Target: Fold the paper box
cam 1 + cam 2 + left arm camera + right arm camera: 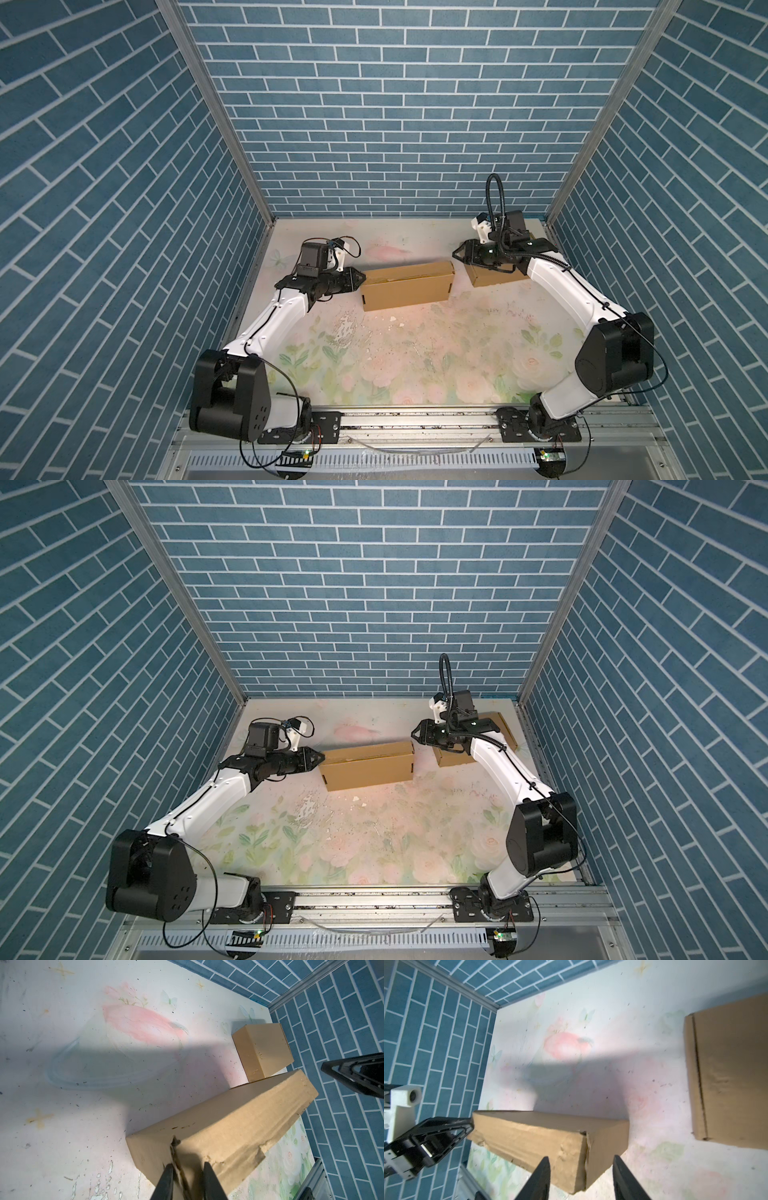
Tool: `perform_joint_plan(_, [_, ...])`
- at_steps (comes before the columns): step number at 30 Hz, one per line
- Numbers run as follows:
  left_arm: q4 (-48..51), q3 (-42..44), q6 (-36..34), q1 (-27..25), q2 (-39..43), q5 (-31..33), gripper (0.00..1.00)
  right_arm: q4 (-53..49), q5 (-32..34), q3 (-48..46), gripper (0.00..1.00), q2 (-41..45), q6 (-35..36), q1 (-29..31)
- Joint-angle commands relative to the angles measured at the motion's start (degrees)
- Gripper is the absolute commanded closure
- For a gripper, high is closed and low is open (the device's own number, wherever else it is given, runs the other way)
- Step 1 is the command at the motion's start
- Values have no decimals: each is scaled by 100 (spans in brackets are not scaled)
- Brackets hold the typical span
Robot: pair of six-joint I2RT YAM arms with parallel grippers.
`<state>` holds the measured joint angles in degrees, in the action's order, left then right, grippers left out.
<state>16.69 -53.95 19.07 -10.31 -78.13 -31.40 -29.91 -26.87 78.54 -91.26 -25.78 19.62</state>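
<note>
1. In both top views the flowered counter [415, 353] is walled on three sides by blue brick panels [395, 104]. The paper box [405, 286] lies mid-rear with open counter in front of it. A second box [492, 276] is partly hidden under the right arm.
2. Left wrist view: the left pincer [188, 1165] straddles the paper box's ragged end flap; I cannot tell whether it clamps.
3. Right wrist view: the right pincer [581, 1160] hangs released by the other end. The frame cuts off the second box.
</note>
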Motion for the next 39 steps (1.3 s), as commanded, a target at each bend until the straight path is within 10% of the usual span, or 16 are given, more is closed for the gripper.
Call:
perform_joint_plan(1, [832, 289, -105, 2, -318, 362, 75, -412, -473, 184, 55, -175, -325, 42])
perform_joint_plan(14, [775, 357, -136, 2, -378, 379, 78, -1029, 301, -105, 83, -731, 330, 34])
perform_joint_plan(22, [768, 390, -115, 0, -336, 390, 79, -882, 118, 219, 72, -517, 104, 63])
perform_joint_plan(31, [726, 451, -96, -15, -299, 478, 79, -1873, 2479, 1576, 71, -548, 675, 1316])
perform_joint_plan(39, [728, 436, -96, -50, -345, 510, 79, -1250, 1378, 2552, 88, -1377, 66, 2386])
